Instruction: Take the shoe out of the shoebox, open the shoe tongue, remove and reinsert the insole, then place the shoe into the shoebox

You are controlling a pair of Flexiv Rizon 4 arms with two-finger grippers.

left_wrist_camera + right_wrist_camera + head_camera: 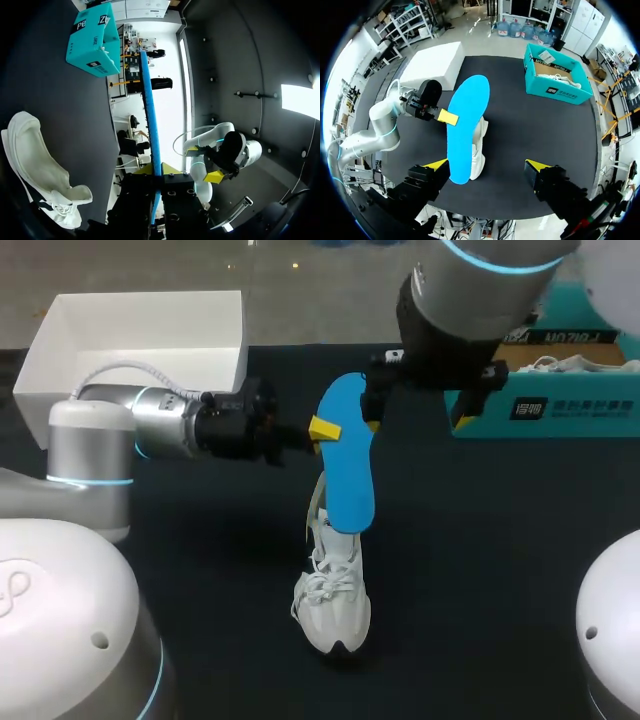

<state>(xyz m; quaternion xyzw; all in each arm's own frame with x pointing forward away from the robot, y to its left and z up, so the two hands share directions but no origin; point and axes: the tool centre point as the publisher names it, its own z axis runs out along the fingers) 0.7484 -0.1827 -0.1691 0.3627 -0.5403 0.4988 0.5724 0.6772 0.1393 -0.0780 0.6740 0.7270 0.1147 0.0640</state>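
- While both arms are held over it, the dark table [480,570] is taken in whole only by the right wrist view.
- A white box [140,340] is seen behind the left arm, well apart from both grippers.
- A teal shoebox [560,410] is seen well ahead of the right gripper [486,166], to one side; something white is seen in it.
- The white shoe [335,605] is stood on its sole under the left gripper [157,170]. Its wide-open mouth is shown best in the left wrist view.
- The blue insole [350,460] is held above the shoe, one end low over its mouth.
- The left gripper is closed on the insole. In its own wrist view the insole is shown edge-on as a thin line pinched between the yellow tips, whereas one tip alone is seen in the head view.
- The right gripper's fingers are spread wide with nothing held, as shown in its own wrist view. The insole's end is just beside one finger; whether they touch cannot be told.
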